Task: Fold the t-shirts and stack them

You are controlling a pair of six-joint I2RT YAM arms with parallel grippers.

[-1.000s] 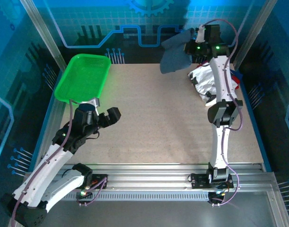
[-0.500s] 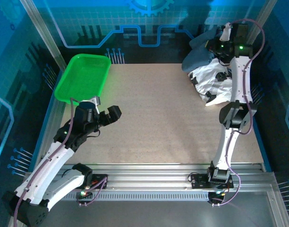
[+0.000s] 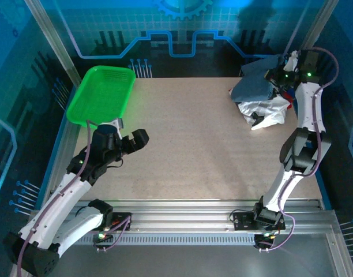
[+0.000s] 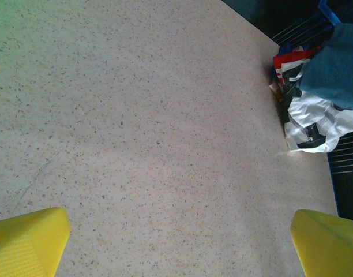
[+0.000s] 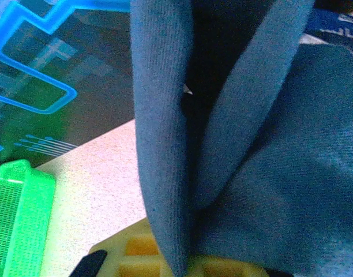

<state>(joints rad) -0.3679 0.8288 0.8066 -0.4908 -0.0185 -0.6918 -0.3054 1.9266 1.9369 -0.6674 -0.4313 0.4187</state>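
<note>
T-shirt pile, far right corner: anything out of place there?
Yes: the white printed shirts lie crumpled and unfolded at the table's far right edge, and the slate-blue shirt hangs bunched from the shut right fingers over them.

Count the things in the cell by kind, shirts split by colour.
Blue shirt: 1, pinched in the right gripper
White printed shirt heap: 1, with red cloth in it; how many shirts it holds can't be told
Green basket: 1
Total: 3, heap taken as one
</note>
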